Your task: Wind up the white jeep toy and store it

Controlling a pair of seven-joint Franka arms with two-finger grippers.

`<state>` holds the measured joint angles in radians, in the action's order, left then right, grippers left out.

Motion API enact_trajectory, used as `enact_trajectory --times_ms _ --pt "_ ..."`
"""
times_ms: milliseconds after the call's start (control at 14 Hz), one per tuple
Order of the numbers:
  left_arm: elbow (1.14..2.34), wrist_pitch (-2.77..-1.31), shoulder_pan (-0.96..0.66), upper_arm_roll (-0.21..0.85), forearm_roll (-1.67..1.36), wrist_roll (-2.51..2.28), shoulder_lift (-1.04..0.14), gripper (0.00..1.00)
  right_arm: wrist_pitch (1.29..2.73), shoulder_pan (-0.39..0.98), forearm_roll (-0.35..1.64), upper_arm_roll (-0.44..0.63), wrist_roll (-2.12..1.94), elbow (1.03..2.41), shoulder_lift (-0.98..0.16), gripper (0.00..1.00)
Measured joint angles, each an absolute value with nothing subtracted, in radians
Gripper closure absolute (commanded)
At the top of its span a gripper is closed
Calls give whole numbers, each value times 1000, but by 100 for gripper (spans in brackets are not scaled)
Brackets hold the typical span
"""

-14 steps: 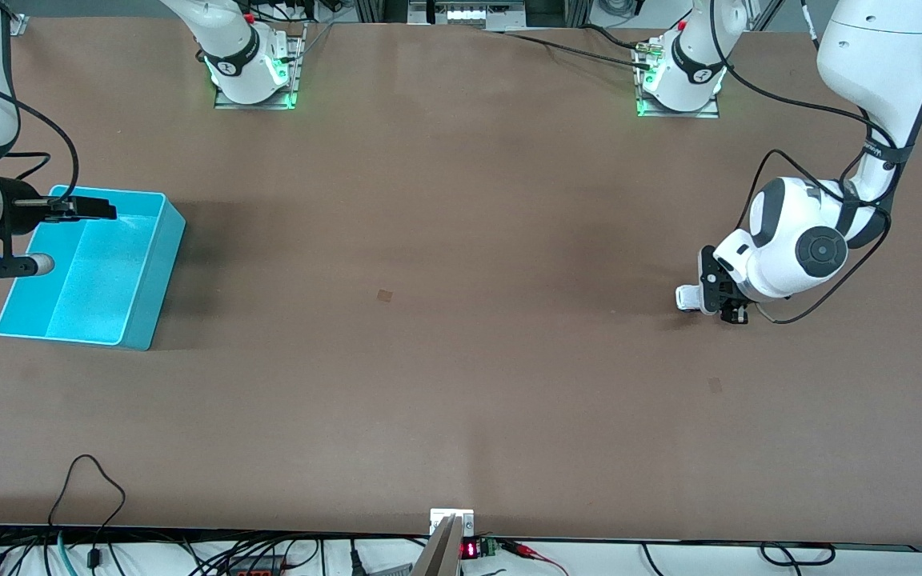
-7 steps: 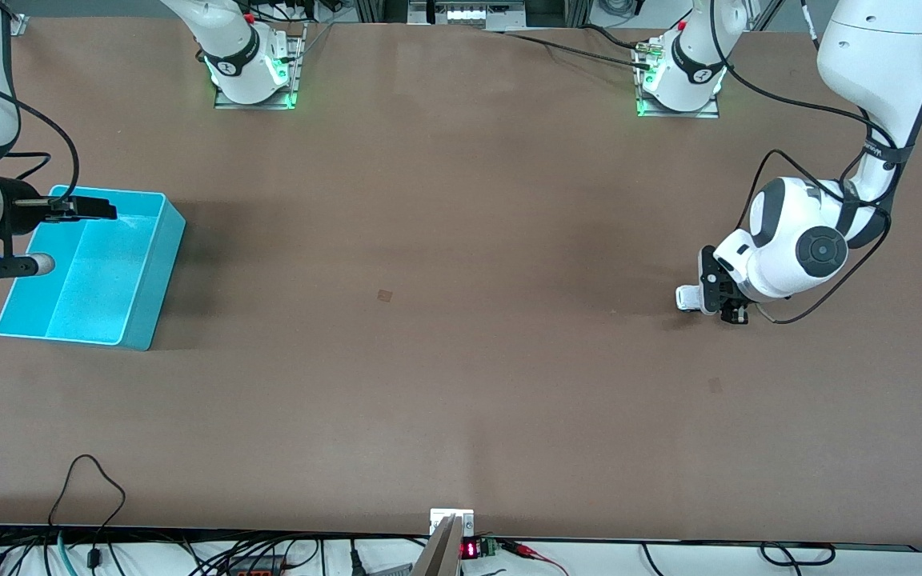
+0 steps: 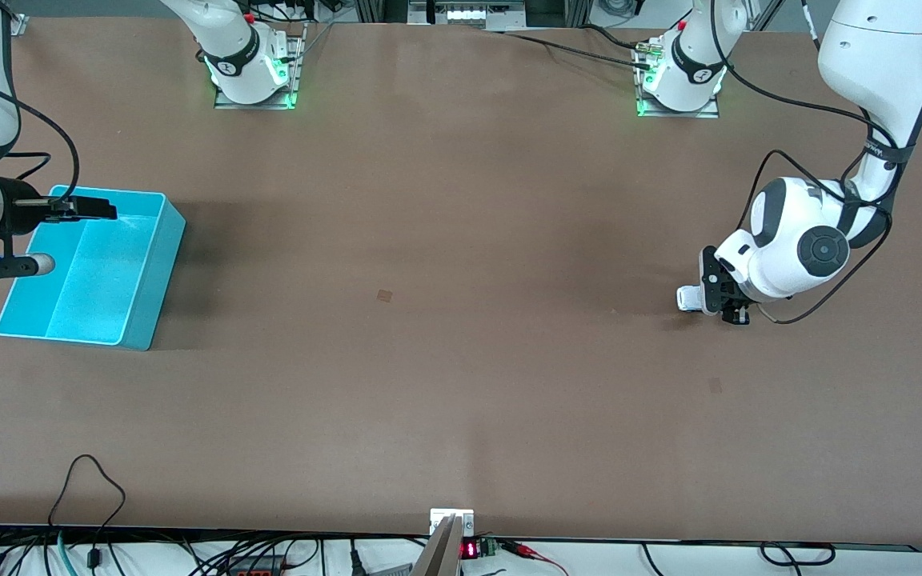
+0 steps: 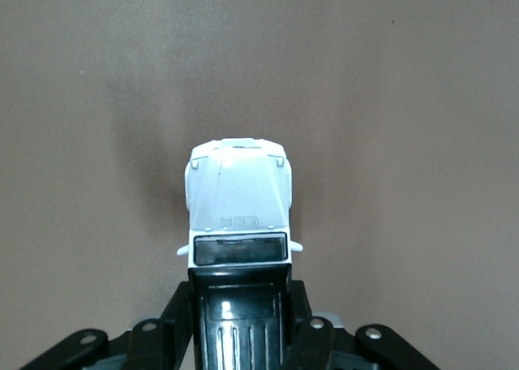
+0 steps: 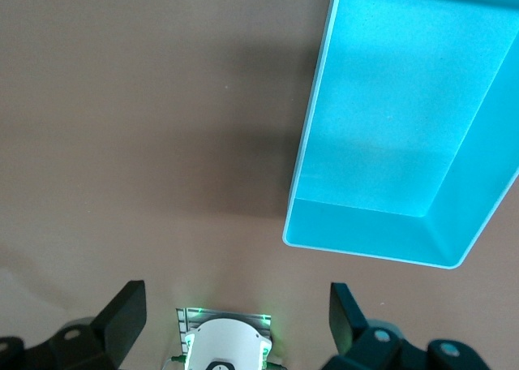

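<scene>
While your left gripper sits low on the bench, it's clamped on the white jeep toy, hood poking out front. Right gripper waits w/ fingers spread wide over the turquoise bin.

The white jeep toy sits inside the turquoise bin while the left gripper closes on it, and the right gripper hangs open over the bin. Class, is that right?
Not quite. The white jeep toy is on the bare table at the left arm's end, not in the turquoise bin, as the front view shows. The left gripper does close on it, and the right gripper hangs open over the bin.
</scene>
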<state>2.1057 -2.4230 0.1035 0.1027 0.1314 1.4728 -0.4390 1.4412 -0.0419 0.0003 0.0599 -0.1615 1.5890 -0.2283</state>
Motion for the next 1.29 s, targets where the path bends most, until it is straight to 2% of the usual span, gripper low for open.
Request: enact_trajectory --times_ms 1286 --pt "2108 -2435 173 103 161 1482 -440 83 1441 -41 0 59 -162 1589 -228 0"
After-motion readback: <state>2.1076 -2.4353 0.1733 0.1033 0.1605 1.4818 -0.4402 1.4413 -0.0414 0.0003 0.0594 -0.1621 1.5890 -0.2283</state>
